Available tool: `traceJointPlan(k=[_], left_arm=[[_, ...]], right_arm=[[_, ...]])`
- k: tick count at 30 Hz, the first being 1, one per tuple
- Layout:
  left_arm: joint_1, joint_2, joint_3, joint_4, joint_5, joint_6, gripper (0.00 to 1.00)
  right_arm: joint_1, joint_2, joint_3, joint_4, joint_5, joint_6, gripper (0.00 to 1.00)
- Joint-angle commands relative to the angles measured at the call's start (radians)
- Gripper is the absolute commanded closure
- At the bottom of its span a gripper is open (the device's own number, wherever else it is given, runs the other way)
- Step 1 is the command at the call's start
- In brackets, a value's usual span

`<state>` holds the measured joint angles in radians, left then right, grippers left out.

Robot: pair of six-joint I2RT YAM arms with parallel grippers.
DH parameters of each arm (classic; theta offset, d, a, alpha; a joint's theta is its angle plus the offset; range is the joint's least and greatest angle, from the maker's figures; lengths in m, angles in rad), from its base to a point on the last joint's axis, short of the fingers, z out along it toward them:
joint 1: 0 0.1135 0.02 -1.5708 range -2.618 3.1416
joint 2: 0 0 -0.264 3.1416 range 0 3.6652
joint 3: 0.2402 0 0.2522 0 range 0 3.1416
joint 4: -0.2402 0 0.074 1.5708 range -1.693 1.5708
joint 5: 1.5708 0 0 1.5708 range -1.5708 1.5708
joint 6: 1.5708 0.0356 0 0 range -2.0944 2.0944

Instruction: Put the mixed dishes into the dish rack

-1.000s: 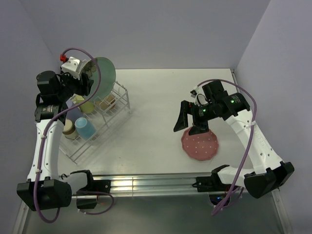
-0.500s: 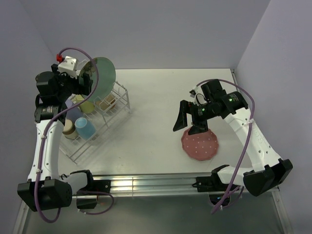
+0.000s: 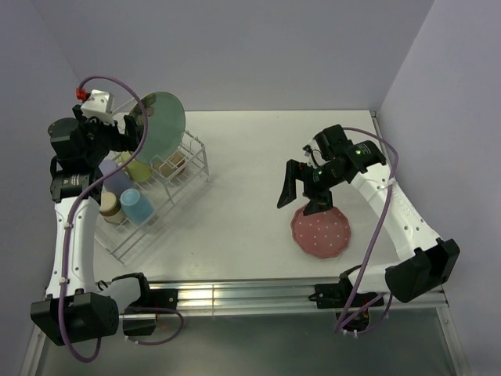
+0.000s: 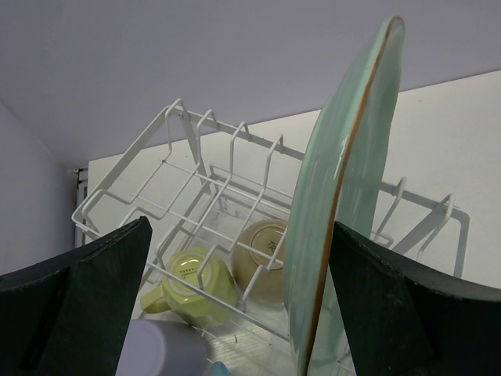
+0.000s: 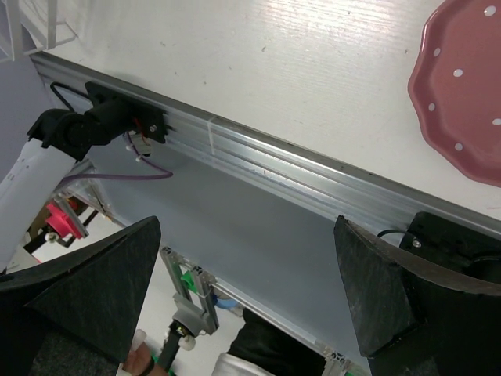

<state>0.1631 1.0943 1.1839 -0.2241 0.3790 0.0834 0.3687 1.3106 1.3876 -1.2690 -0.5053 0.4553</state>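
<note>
1. Pulled back to the left since a second ago, the left fingers (image 3: 135,131) are now seen apart from the mint-green flower plate (image 3: 163,124). Earlier they were set against its left edge and were less widely spread.
2. Those fingers are now spread as wide as they go, and nothing is held between them.
3. The mint-green flower plate is left standing on edge in the raised slotted tier of the dish rack (image 3: 197,153), slightly tilted. In the left wrist view it is touched by neither finger.
4. The right arm is shifted only a little. The right fingers (image 3: 311,204) are held wide open and empty high above the table, well clear of the pink white-dotted plate (image 3: 322,233).
5. The pink white-dotted plate is seen lying flat on the table (image 3: 250,149), well apart from the rack, where it lay before.
6. Under the raised tier, the yellow mug (image 3: 139,169) and a tan upturned dish (image 3: 172,164) are seen beside the green plate's foot. The lavender cup (image 3: 113,178) and the light blue mug (image 3: 137,206) are placed on the lower tray.
7. White wire prongs are set between the left fingers and the mugs. A purple cable (image 3: 145,117) is looped across the green plate's left edge.
</note>
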Motion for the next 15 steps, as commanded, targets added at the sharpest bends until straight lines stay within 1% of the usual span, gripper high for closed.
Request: traceJointPlan(k=[1,11,15], left_arm=[[0.010,-0.027,0.039,0.059,0.092,-0.014,0.01],[0.010,-0.028,0.095,0.029,0.179,-0.013,0.01],[0.010,-0.016,0.137,0.009,0.163,-0.014,0.01]], right_arm=[[0.003,0.006,0.057,0.022,-0.006,0.010,0.00],[0.003,-0.001,0.064,0.022,-0.022,0.002,0.00],[0.004,-0.005,0.074,0.019,-0.024,-0.003,0.00]])
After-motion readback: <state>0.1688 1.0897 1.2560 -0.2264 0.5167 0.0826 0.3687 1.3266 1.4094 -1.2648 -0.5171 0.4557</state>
